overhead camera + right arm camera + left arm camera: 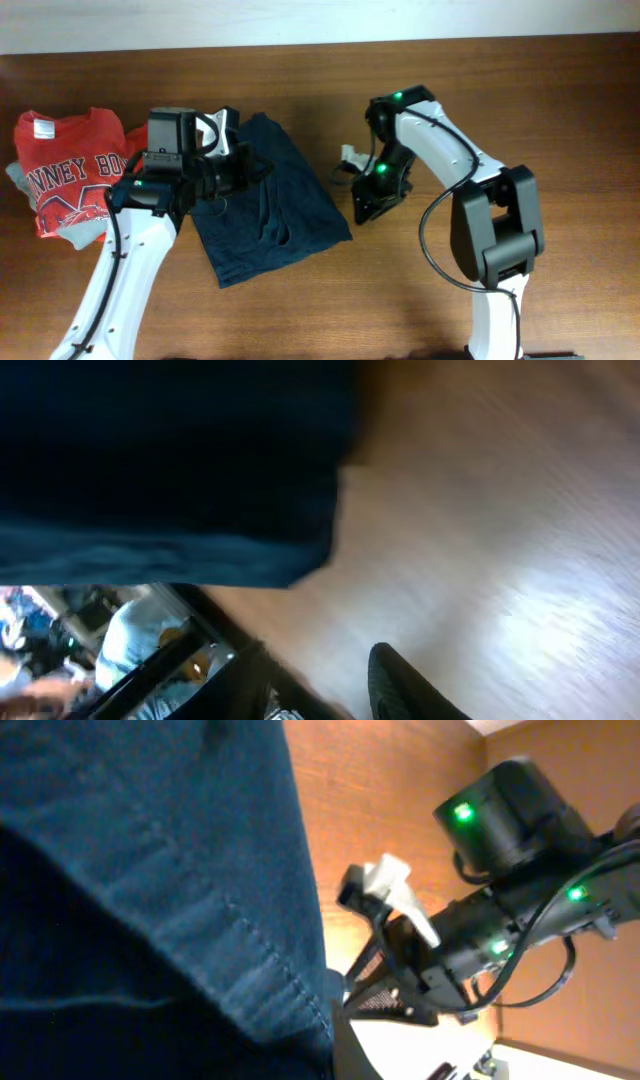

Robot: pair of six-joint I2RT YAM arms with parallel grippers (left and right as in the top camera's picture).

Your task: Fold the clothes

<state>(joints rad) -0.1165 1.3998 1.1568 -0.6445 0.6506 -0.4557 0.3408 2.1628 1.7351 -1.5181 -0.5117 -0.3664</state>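
Brown wooden tabletop (570, 110) carries the plain dark navy soft fabric garment (290, 210), which lies left of centre. Risk: I judge the thin fabric could slip from the left end effector (243, 170), whose fingers are pressed together on the garment's upper-left edge, or bunch unevenly if pulled from one side only. That arm reaches in high from the left. The right end effector (363, 207) sits just beside the garment's right corner, fingers apparently parted and empty.

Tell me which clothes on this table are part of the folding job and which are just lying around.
For the job: navy garment.
Just lying about: red T-shirt; grey garment peeking out beneath it.
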